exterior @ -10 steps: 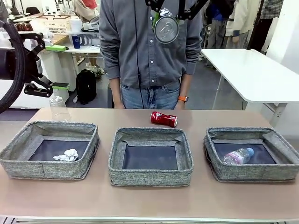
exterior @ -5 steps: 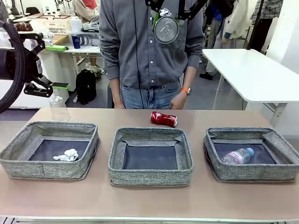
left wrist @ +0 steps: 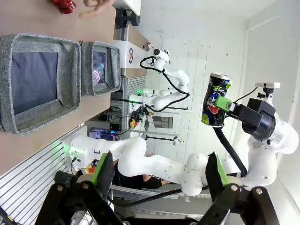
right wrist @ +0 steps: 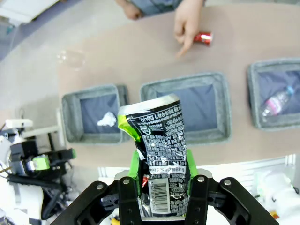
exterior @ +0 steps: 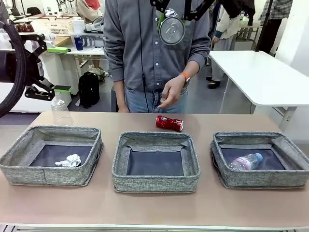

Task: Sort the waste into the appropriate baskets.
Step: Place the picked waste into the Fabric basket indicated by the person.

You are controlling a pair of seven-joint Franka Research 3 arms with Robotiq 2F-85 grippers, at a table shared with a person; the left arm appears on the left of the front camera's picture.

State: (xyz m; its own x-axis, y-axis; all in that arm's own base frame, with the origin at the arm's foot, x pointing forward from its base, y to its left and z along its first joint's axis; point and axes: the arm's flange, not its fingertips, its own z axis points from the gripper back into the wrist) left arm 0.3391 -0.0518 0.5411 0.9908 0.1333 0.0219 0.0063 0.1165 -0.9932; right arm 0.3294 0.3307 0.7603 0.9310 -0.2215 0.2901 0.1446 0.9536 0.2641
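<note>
High above the table's far middle, my right gripper point(exterior: 173, 15) is shut on a dark black-silver crushed can point(exterior: 172, 31); the right wrist view shows the can point(right wrist: 157, 140) upright between the green pads point(right wrist: 135, 168). My left gripper point(exterior: 46, 70) hangs open at the far left, nothing between its fingers point(left wrist: 103, 171). A red crushed can point(exterior: 169, 123) lies behind the middle basket point(exterior: 155, 183), which is bare inside. Crumpled white paper point(exterior: 69, 160) lies in the left basket point(exterior: 43, 175). A clear bottle point(exterior: 246, 161) lies in the right basket point(exterior: 260, 180).
A person stands at the far side; one hand point(exterior: 171, 92) hangs over the red can, a finger pointing down toward it in the right wrist view. A clear plastic cup point(exterior: 60, 112) stands behind the left basket. A white table point(exterior: 260, 77) stands at the back right.
The person's hand has risen from beside the hip and come forward above the red can. Both grippers and the waste on the table have stayed put.
</note>
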